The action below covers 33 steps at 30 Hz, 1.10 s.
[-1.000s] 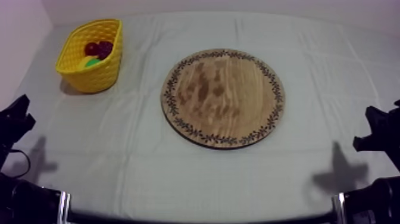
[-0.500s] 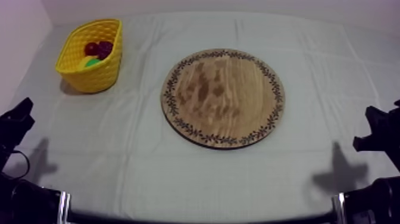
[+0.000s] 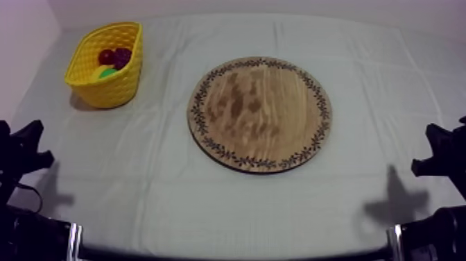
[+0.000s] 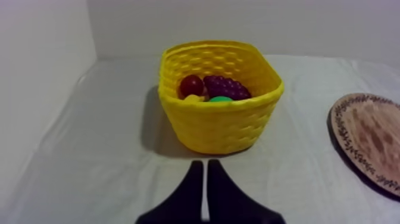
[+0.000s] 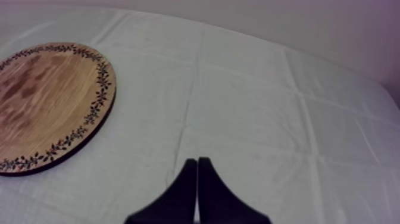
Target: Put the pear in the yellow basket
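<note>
The round wooden board (image 3: 259, 113) lies bare mid-table; its rim also shows in the left wrist view (image 4: 366, 140) and the right wrist view (image 5: 47, 104). The yellow basket (image 3: 107, 66) stands at the far left and holds a green pear (image 3: 108, 72), a small red fruit (image 3: 106, 56) and dark grapes (image 3: 123, 55). In the left wrist view the basket (image 4: 217, 122) faces me with the pear (image 4: 220, 99), red fruit (image 4: 191, 85) and grapes (image 4: 226, 87) inside. My left gripper (image 4: 203, 173) is shut, short of the basket. My right gripper (image 5: 196, 170) is shut over bare cloth, right of the board.
A pale wall runs along the table's left side (image 4: 41, 77) and its far edge. The grey-white cloth (image 3: 229, 208) stretches wrinkled between board and front edge. Both arms are held above the table, the left (image 3: 21, 149) and the right (image 3: 444, 156).
My left arm has barely moved, still at the table's lower left, away from the basket. The right arm, board and basket have stayed put.
</note>
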Each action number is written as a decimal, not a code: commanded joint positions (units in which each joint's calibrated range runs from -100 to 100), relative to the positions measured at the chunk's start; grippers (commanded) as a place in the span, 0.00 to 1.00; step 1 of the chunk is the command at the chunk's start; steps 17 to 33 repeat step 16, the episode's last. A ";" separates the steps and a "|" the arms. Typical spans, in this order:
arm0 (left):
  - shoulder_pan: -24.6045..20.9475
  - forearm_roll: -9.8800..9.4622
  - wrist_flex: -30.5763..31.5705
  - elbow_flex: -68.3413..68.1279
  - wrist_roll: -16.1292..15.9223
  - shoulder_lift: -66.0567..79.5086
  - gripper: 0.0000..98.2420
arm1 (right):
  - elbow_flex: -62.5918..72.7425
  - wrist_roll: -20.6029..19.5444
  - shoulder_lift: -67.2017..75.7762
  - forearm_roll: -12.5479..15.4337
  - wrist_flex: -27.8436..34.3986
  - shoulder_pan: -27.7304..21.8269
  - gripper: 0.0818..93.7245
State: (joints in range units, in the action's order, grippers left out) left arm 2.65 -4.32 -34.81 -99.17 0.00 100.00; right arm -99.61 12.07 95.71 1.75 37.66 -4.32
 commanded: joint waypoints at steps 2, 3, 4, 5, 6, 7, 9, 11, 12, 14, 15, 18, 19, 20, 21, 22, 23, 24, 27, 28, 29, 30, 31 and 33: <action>0.03 0.03 -0.06 0.00 1.42 0.00 0.00 | -0.05 0.01 0.05 -0.02 0.01 -0.04 0.00; 0.06 0.05 -0.24 0.06 1.00 0.00 0.00 | -0.05 0.01 0.05 -0.02 0.01 -0.04 0.00; 0.08 0.09 -0.37 0.09 0.60 0.00 0.00 | -0.05 0.01 0.05 -0.02 0.01 -0.04 0.00; 0.10 0.29 -0.47 0.12 -0.05 0.00 0.00 | -0.05 0.01 0.05 -0.02 0.01 -0.04 0.00; 0.11 0.55 -0.53 0.14 -0.78 0.00 0.00 | -0.05 0.01 0.05 -0.02 0.01 -0.04 0.00; 0.12 0.75 -0.58 0.15 -1.30 0.00 0.00 | -0.05 0.01 0.05 -0.02 0.01 -0.04 0.00; 0.13 0.99 -0.63 0.16 -1.56 0.00 0.00 | -0.05 0.01 0.05 -0.02 0.01 -0.04 0.00; 0.13 1.34 -0.70 0.17 -1.45 0.00 0.00 | -0.05 0.01 0.05 -0.02 0.01 -0.04 0.00; 0.13 1.47 -0.72 0.14 -1.25 0.00 0.00 | -0.05 0.01 0.05 -0.02 0.01 -0.04 0.00; 0.13 1.62 -0.74 0.10 -0.95 0.00 0.00 | -0.05 0.01 0.05 -0.02 0.01 -0.04 0.00; 0.13 1.66 -0.75 0.09 -0.92 0.00 0.00 | -0.05 0.01 0.05 -0.02 0.01 -0.04 0.00; 0.13 1.69 -0.75 0.08 -0.95 0.00 0.00 | -0.05 0.01 0.05 -0.02 0.01 -0.04 0.00; 0.13 1.69 -0.75 0.08 -0.95 0.00 0.00 | -0.05 0.01 0.05 -0.02 0.01 -0.04 0.00; 0.13 1.69 -0.75 0.08 -0.95 0.00 0.00 | -0.05 0.01 0.05 -0.02 0.01 -0.04 0.00; 0.13 1.69 -0.75 0.08 -0.95 0.00 0.00 | -0.05 0.01 0.05 -0.02 0.01 -0.04 0.00; 0.13 1.69 -0.75 0.08 -0.95 0.00 0.00 | -0.05 0.01 0.05 -0.02 0.01 -0.04 0.00; 0.13 1.69 -0.75 0.08 -0.95 0.00 0.00 | -0.05 0.01 0.05 -0.02 0.01 -0.04 0.00; 0.13 1.69 -0.75 0.08 -0.95 0.00 0.00 | -0.05 0.01 0.05 -0.02 0.01 -0.04 0.00; 0.13 1.69 -0.75 0.08 -0.95 0.00 0.00 | -0.05 0.01 0.05 -0.02 0.01 -0.04 0.00; 0.13 1.69 -0.75 0.08 -0.95 0.00 0.00 | -0.05 0.01 0.05 -0.02 0.01 -0.04 0.00; 0.13 1.69 -0.75 0.08 -0.95 0.00 0.00 | -0.05 0.01 0.05 -0.02 0.01 -0.04 0.00; 0.13 1.69 -0.75 0.08 -0.95 0.00 0.00 | -0.05 0.01 0.05 -0.02 0.01 -0.04 0.00; 0.13 1.69 -0.75 0.08 -0.95 0.00 0.00 | -0.05 0.01 0.05 -0.02 0.01 -0.04 0.00; 0.13 1.69 -0.75 0.08 -0.95 0.00 0.00 | -0.05 0.01 0.05 -0.02 0.01 -0.04 0.00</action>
